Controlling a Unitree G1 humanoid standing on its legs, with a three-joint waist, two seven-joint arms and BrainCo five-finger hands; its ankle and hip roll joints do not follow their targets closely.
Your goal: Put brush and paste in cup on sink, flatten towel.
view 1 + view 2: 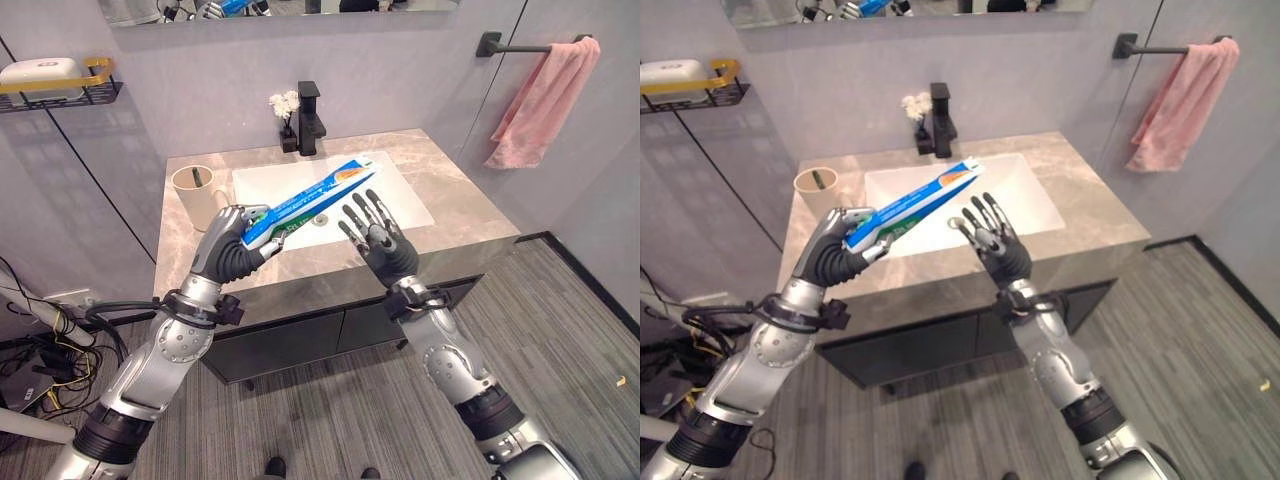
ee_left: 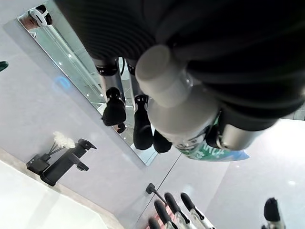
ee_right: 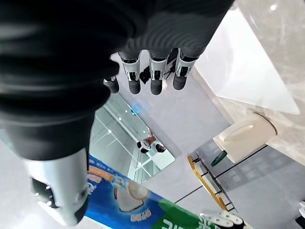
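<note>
Nearest to us, over the front edge of the table [image 1: 470, 225], our left hand [image 1: 232, 245] has its fingers curled round the lower end of the toothpaste tube [image 1: 310, 200], which slants up and away over the white sink [image 1: 400, 195]. Just beside the tube's upper end, our right hand [image 1: 372, 232] hangs with its fingers spread and straight, holding nothing and not touching the tube as far as we can tell.

We judge the main risk to be the grip: the tube is long and held only at 1 end, so it could pivot or slip as we swing it left toward the cup [image 1: 198, 193]. That cup stands near the table's left edge and already has a green-handled brush [image 1: 196, 178] in it; a slanted entry could catch the rim and tip the cup, or knock the brush out. A nudge from the right hand could also twist the tube in the grasp.

Farther back stand the black faucet [image 1: 311, 118] and small white flowers [image 1: 286, 103]; on the wall bar the pink towel [image 1: 545, 100] hangs bunched, not yet flattened.

Our head views give the whole layout, cup and towel included. Our right wrist view adds the cup [image 3: 248, 136] seen side-on with the green brush tip [image 3: 218, 157] poking out. Our left wrist view shows the left hand's fingers clamped on the tube [image 2: 209, 151] from close up.
</note>
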